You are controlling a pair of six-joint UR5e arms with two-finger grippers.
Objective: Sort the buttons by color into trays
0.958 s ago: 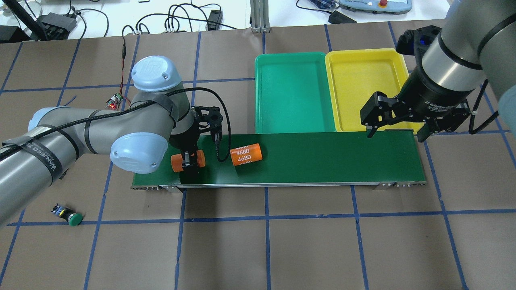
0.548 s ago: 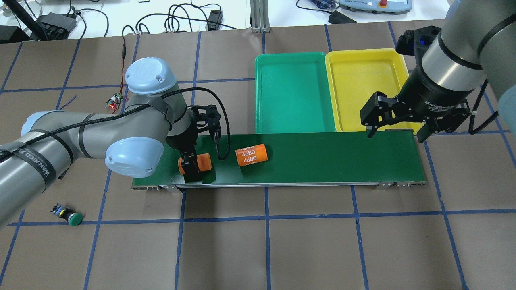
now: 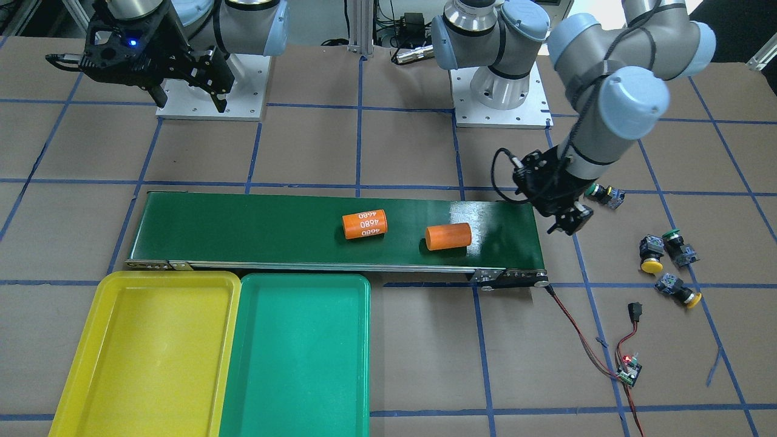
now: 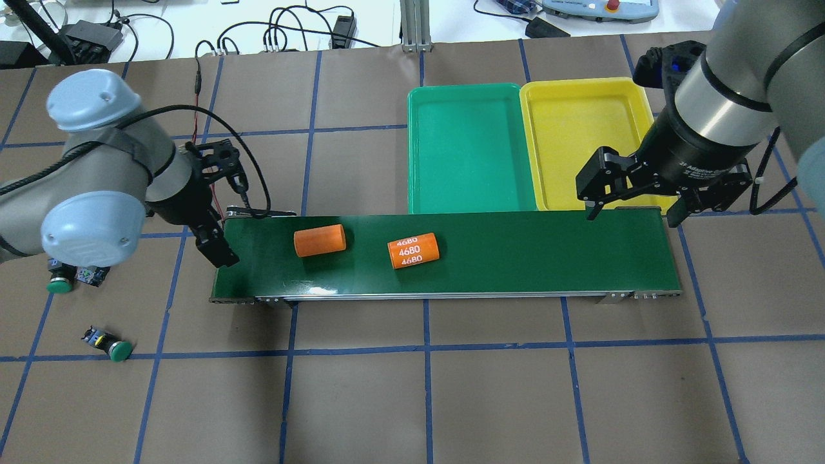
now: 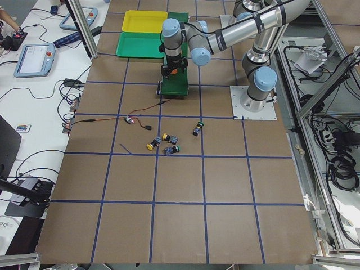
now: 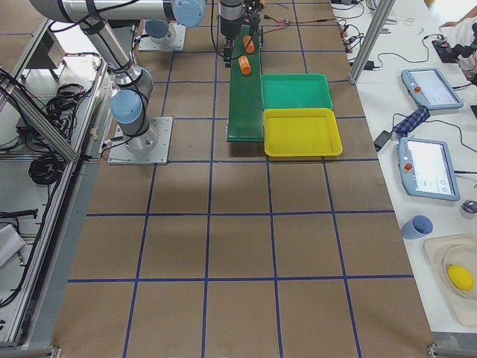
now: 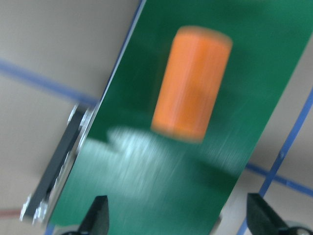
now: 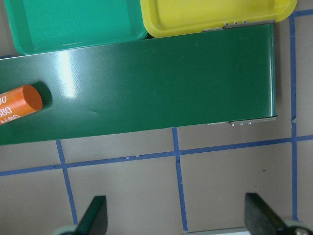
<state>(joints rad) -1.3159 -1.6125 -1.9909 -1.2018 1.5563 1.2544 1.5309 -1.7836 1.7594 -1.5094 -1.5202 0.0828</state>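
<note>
Brown paper with a blue tape grid covers the desk (image 3: 394, 152), and all four buttons (image 4: 109, 346) lie on it past the end of the conveyor belt (image 3: 273, 221) on the robot's left, none in a tray: one green button (image 3: 601, 193) just beside the left end effector (image 3: 570, 221), and farther out a close cluster of a second green button (image 3: 675, 240), a yellow button (image 3: 651, 258) right against it or nearly so, and another yellow button (image 3: 680, 291) near them. That left end effector is spread wide and empty at the belt's end, and the right end effector (image 4: 633, 214) is likewise wide and empty over the far end by the yellow tray (image 3: 145, 352) and green tray (image 3: 303, 358). We judge the cluster the main hazard: wide fingers coming down on one button could nudge or trap its neighbour of the other colour, and the round caps may let a button roll or twist out of a pinch. Two orange cylinders (image 3: 448, 236) lying on the belt are not ours to sort; picked by mistake they would land in a tray. A small wired circuit board (image 3: 629, 371) near the belt's end could snag a low sweep by its lead
</note>
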